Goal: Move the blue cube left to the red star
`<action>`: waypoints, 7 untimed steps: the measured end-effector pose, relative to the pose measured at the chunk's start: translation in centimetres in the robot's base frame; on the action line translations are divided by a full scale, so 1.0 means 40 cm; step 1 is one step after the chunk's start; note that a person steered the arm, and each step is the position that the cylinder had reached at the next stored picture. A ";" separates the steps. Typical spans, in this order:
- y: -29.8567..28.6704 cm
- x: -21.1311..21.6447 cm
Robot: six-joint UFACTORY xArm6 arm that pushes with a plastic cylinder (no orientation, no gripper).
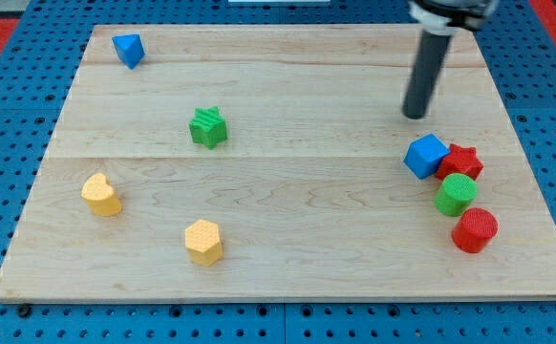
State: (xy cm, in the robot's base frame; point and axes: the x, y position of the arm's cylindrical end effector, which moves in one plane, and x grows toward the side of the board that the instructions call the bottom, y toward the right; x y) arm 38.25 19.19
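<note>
The blue cube (426, 156) sits at the view's right, touching the left side of the red star (461, 161). My tip (415, 115) is just above the blue cube in the view, a short gap away and not touching it. The dark rod rises from the tip toward the view's top right.
A green cylinder (457, 194) and a red cylinder (475, 229) lie below the red star. A green star (208, 127) is mid-left, a blue triangular block (128, 50) at top left, a yellow block (101, 194) and a yellow hexagon (203, 241) at lower left. The wooden board (288, 277) ends on a blue pegboard.
</note>
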 end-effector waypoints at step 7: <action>0.101 0.218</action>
State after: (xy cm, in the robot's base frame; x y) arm 46.98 23.21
